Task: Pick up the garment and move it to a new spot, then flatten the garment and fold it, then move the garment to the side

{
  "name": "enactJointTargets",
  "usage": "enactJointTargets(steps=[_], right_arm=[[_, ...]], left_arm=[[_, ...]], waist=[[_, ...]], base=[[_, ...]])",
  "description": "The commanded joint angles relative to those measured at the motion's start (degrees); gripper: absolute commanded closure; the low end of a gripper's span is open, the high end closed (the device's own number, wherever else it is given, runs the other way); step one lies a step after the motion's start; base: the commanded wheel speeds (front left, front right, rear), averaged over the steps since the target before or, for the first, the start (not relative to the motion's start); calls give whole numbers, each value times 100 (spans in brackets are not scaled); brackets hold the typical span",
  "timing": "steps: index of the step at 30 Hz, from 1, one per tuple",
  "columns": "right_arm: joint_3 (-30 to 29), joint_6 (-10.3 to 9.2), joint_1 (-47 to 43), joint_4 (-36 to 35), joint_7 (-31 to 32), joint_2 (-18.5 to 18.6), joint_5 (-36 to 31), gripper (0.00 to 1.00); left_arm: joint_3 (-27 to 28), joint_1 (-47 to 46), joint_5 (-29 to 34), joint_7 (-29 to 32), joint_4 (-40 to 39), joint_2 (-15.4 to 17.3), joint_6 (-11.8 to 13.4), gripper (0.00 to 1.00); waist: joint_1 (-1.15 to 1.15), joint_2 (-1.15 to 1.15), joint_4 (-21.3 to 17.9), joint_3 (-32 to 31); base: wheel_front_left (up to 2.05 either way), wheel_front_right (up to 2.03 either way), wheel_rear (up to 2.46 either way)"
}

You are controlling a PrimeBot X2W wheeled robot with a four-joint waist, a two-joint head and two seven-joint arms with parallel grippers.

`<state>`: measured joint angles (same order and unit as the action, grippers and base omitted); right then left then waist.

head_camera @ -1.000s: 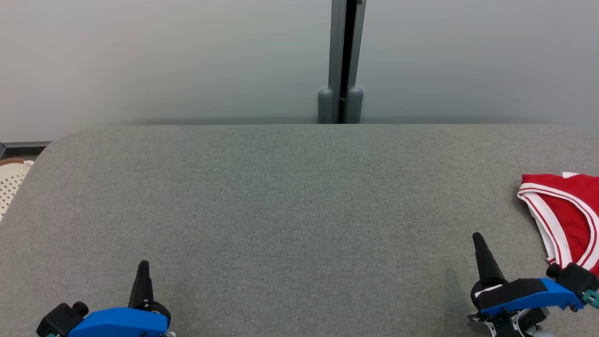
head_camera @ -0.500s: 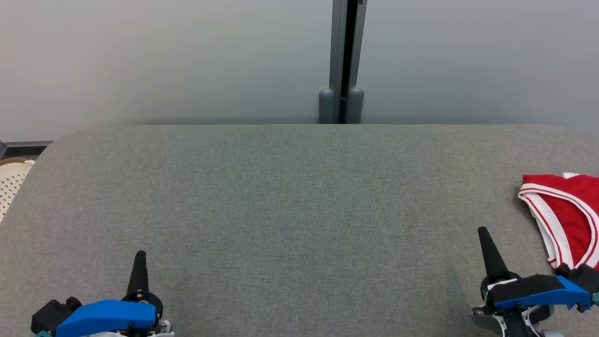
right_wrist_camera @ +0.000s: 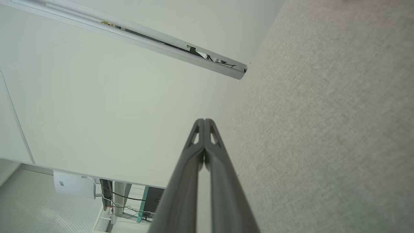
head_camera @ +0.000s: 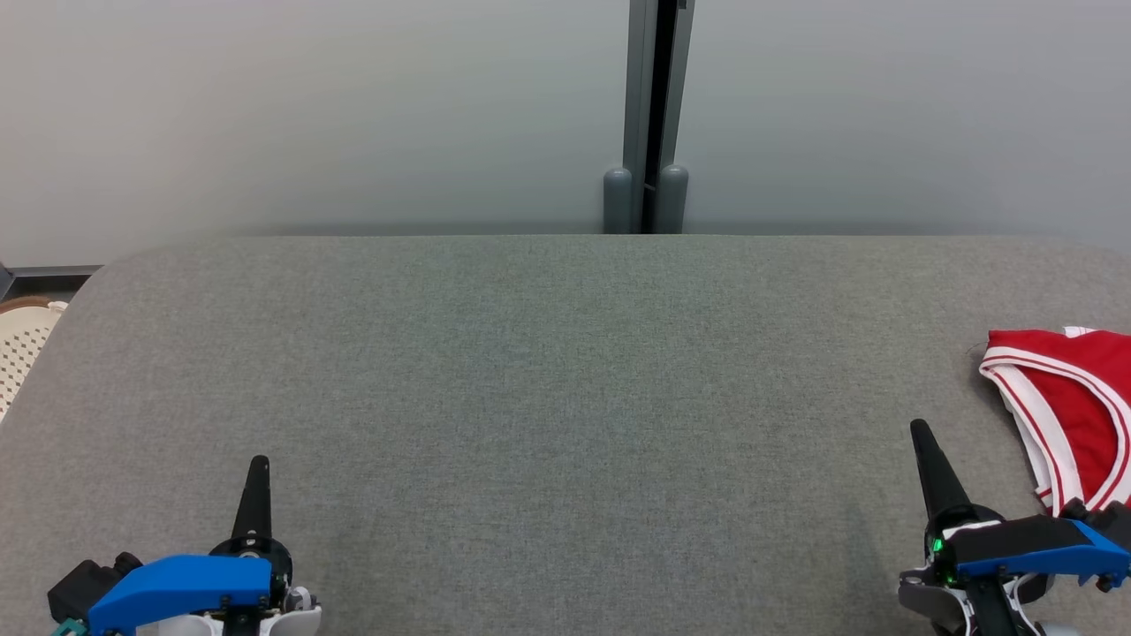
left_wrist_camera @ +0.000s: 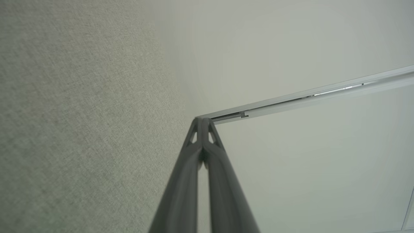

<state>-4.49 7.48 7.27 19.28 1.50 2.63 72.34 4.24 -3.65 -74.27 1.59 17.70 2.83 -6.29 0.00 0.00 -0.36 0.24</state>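
The garment [head_camera: 1074, 415], red with white striped trim, lies folded at the far right edge of the grey padded table [head_camera: 565, 397], partly cut off by the head view's border. My right gripper [head_camera: 919, 430] stands shut and empty just to the garment's left, fingers pointing away from me. At the lower left of the table my left gripper [head_camera: 258, 463] is also shut, holding nothing. Each wrist view shows its own fingers pressed together: left gripper [left_wrist_camera: 202, 120], right gripper [right_wrist_camera: 204, 121].
A pale wall with a dark vertical post [head_camera: 651, 115] rises behind the table's far edge. A cream perforated basket [head_camera: 22, 349] sits beyond the table's left edge. The right wrist view catches a desk with cables [right_wrist_camera: 126, 200] in the background.
Both grippers have risen a little in the head view and turned at the wrist. The garment has not moved.
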Motion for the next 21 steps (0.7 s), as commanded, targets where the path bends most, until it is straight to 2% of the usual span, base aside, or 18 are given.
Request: enactJointTargets(steps=[1,21], right_arm=[[-26,2,-43,-77,43,31,101,100],[-120,2,-88,-323,287,35,1075,100]], left_arm=[[23,-124,-88,26,-77,6,-43,100],[143,-207,-965,274,-233,7,-88,100]], waist=[[0,0,1,0],[0,0,17,-3]], base=[[0,0,0],[0,0,0]])
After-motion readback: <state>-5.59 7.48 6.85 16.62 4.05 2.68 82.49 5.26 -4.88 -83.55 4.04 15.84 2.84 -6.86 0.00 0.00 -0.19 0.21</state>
